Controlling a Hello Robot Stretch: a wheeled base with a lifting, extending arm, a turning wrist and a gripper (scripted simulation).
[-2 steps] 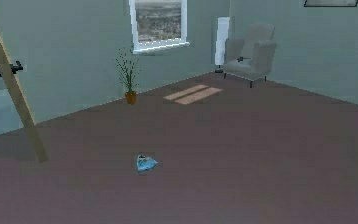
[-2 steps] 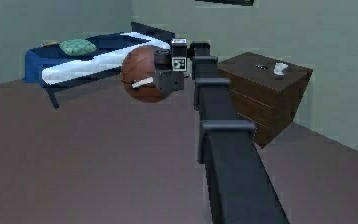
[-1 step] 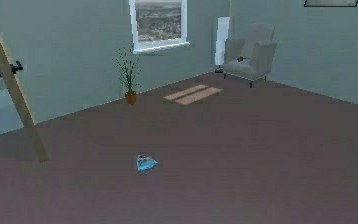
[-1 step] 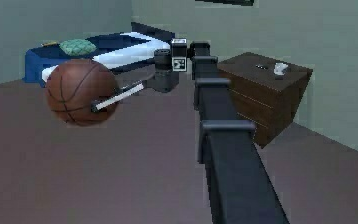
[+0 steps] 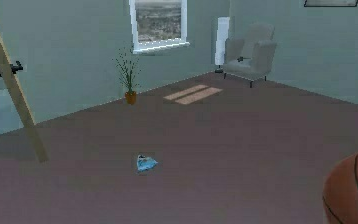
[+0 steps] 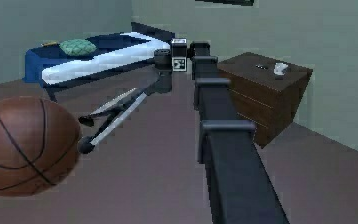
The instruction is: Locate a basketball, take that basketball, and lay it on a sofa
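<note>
The basketball is held off the floor in the gripper's fingers; black-marked white squares top the arm

An orange-brown basketball with black seams, over a mauve-brown floor and pale grey-green walls. The bed is navy blue, its sheet white, its pillow mottled green. The dresser is dark brown. The arm is charcoal, and its markers are white with black marks. Also pictured: a grey armchair, a patch of sunlight on the floor and a green plant in an orange pot.
</note>
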